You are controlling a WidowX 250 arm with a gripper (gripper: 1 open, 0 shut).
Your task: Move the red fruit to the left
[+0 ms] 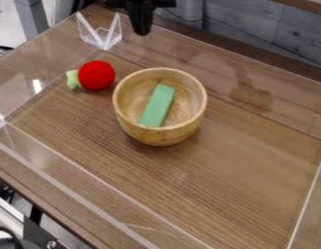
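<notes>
Clearly my end effector (pixel 144 21) is up at the far edge of the bench (pixel 241 175), its dark fingers pressed together with nothing between them, well apart from the red fruit (pixel 95 75). That fruit lies on the wood just beside the wooden bowl (pixel 160 105), on the bowl's left as the camera sees it, with its pale green leafy top (pixel 74 80) pointing away from the bowl. I judge it a light, hollow toy (a strawberry, by the look of it), stiff enough not to crush, with a smooth rounded skin that could squirt out of a pinch placed off centre. So I would open wide, come down from above and close across the widest part of the red body, not on the small leafy end, which looks too slight to hold. Being round, it may roll at a nudge, so I would lower squarely. Inside the bowl the green block (pixel 157 104) can stay as it is.
</notes>
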